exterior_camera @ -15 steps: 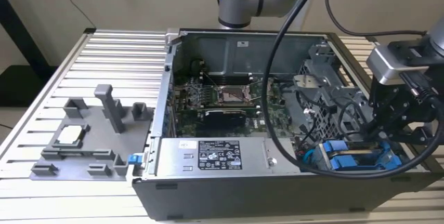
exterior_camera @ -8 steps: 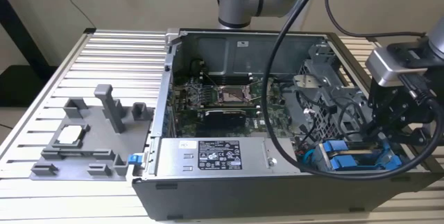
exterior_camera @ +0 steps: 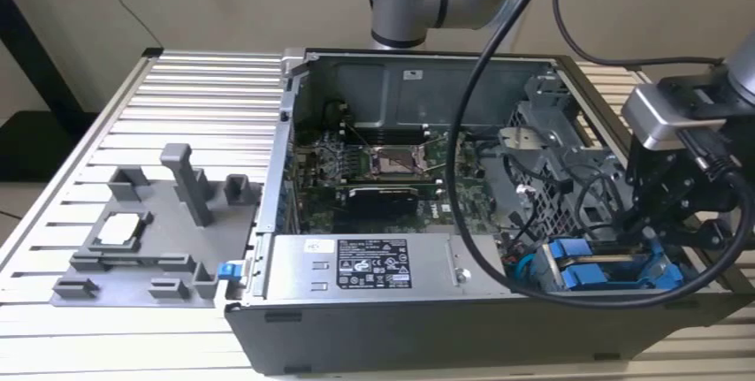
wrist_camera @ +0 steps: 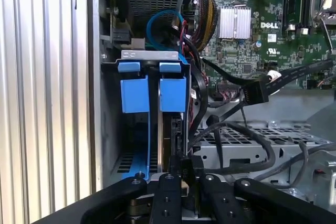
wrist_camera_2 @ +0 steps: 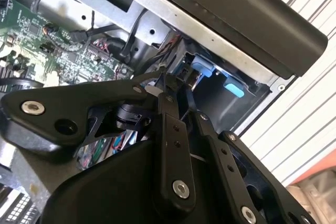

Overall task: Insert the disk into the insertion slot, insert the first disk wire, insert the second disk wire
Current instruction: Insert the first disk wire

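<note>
Disk (wrist_camera: 172, 94) with blue frame sits in the slot (wrist_camera: 149, 54) of the computer case (exterior_camera: 472, 332).
The gripper (wrist_camera: 185, 176) is just beside it, nearly closed; what it holds is hidden.

Worktop (exterior_camera: 177, 80) was ribbed matt metal. Drive cage (wrist_camera: 247, 140) was perforated grey sheet metal. Carrier tabs (wrist_camera: 172, 93) were smooth blue plastic. Hand (wrist_camera: 184, 174) was matt black.

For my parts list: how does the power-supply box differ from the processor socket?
Size: the power-supply box is large, the processor socket small. Look: the box is grey with a black-and-white label, the socket a silver-framed square. Both sit inside the open case.
</note>
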`<state>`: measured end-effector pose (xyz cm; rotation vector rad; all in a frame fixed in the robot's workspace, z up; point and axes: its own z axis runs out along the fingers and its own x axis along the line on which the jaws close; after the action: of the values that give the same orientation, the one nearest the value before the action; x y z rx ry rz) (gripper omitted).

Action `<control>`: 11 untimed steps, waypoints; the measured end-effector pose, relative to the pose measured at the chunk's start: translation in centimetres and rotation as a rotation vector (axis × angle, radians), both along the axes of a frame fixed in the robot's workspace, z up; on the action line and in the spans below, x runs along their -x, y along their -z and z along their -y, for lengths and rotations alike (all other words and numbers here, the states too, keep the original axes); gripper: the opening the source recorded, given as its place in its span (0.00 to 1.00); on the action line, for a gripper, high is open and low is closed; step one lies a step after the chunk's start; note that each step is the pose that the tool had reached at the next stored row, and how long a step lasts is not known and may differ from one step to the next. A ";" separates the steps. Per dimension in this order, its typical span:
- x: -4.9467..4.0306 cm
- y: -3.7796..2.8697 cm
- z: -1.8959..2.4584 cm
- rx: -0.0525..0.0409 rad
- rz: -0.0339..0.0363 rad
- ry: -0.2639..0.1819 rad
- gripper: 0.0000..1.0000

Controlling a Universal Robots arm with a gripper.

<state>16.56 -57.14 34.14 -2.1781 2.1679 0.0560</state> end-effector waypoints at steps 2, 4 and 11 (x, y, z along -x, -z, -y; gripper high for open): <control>0.00 0.08 0.00 -0.0001 0.0000 0.000 0.20; 0.00 0.16 0.00 -0.0001 0.0000 0.000 0.20; -0.02 0.32 0.06 -0.0002 -0.0003 0.001 0.20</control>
<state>16.58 -57.20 33.82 -2.1766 2.1695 0.0564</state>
